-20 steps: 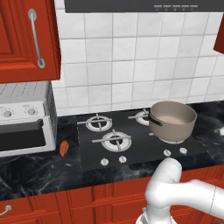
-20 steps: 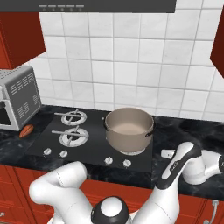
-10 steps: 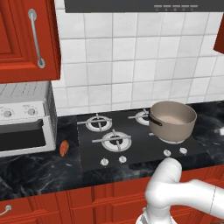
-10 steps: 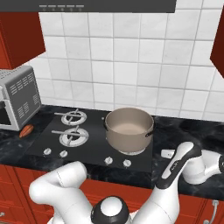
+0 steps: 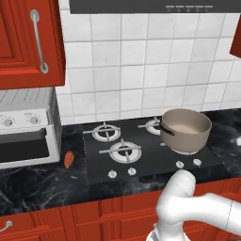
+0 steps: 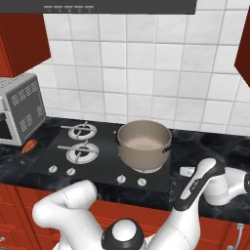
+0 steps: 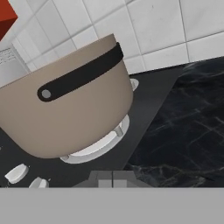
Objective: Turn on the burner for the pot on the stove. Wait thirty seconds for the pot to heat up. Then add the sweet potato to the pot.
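The taupe pot (image 5: pixel 186 129) (image 6: pixel 144 146) stands on the front right burner of the black stove (image 5: pixel 94 164) (image 6: pixel 102 168). Its dark side handle fills the middle of the hand view, on the pot (image 7: pixel 65 113). My gripper (image 7: pixel 112 178) is shut on nothing, low over the dark counter just right of the pot and pointing at its side. The stove's silver knobs (image 5: pixel 179 164) (image 6: pixel 121 179) (image 7: pixel 16 173) line its front edge. The orange-brown sweet potato (image 5: pixel 69 159) (image 6: pixel 29 145) lies on the counter left of the stove, beside the toaster oven.
A white toaster oven (image 5: pixel 26 127) (image 6: pixel 19 114) stands at the far left. Red wall cabinets (image 5: pixel 28 42) hang above it and a range hood (image 6: pixel 117 6) hangs over the stove. Dark marble counter (image 6: pixel 215 141) stretches right of the pot.
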Motion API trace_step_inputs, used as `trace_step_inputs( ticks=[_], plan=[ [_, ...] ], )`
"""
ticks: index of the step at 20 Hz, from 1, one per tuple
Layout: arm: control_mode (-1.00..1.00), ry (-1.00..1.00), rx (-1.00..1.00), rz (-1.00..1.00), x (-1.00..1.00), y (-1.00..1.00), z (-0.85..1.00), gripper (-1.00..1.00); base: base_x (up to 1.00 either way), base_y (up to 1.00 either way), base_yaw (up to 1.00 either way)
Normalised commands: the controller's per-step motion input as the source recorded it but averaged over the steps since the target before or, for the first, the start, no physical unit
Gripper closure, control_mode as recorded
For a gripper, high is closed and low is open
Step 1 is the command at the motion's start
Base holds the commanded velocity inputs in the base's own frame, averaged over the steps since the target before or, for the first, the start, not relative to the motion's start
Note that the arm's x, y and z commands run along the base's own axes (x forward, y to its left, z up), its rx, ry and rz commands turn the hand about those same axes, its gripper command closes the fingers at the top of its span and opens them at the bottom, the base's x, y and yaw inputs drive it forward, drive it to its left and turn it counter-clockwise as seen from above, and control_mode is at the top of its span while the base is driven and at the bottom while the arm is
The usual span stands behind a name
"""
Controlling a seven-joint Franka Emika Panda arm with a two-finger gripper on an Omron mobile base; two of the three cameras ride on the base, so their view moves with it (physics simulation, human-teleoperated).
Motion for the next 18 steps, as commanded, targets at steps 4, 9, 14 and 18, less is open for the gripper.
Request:
trace_step_inputs(
  ticks=[4,9,14,18],
  plan=[
    [-1.00,0.00,0.00,0.00,0.00,0.00,0.00,1.00,0.00,0.00,0.00],
    [-1.00,0.00,0.00,0.00,0.00,0.00,0.00,1.00,0.00,0.00,0.00],
    [-1.00,0.00,0.00,0.00,0.00,0.00,0.00,1.00,0.00,0.00,0.00],
    [-1.00,0.00,0.00,0.00,0.00,0.00,0.00,1.00,0.00,0.00,0.00]
  ],
)
